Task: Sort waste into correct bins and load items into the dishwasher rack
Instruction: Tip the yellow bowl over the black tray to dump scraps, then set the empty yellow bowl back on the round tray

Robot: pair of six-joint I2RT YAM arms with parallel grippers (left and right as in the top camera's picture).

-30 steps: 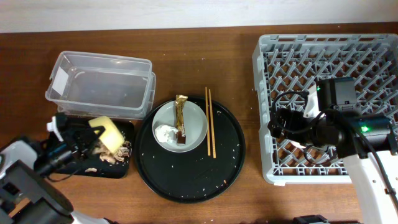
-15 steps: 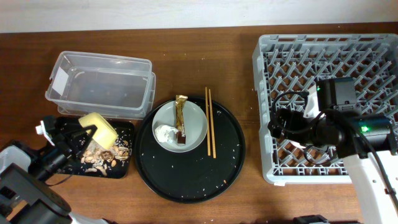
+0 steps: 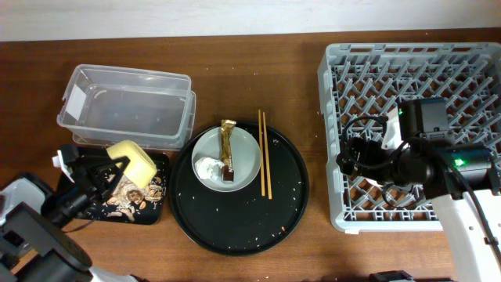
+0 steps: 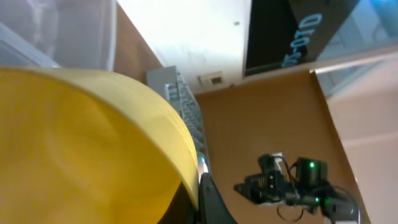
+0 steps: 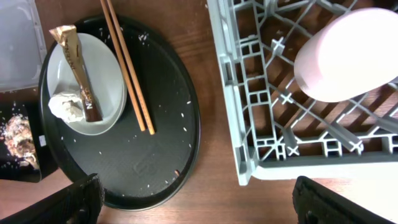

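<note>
Yellow bowl (image 3: 131, 160) is clamped in the shut left end effector (image 3: 108, 167) and tipped over the shallow black bin (image 3: 159, 207) just left of the round black tray (image 3: 243, 227), I'd guess so the food scraps (image 3: 129, 196) slide out into it. Tissue (image 3: 207, 167) and wrapper (image 3: 227, 149) sit on the plate (image 3: 249, 153) on that tray. Right end effector (image 3: 350, 159) hangs wide open and empty over the rack (image 3: 438, 63), on the tray's right.

My left end effector (image 3: 116, 164) is held up at my far left, clamped on the yellow bowl (image 3: 135, 159); my right end effector (image 3: 350, 159) hovers, fingers spread wide
</note>
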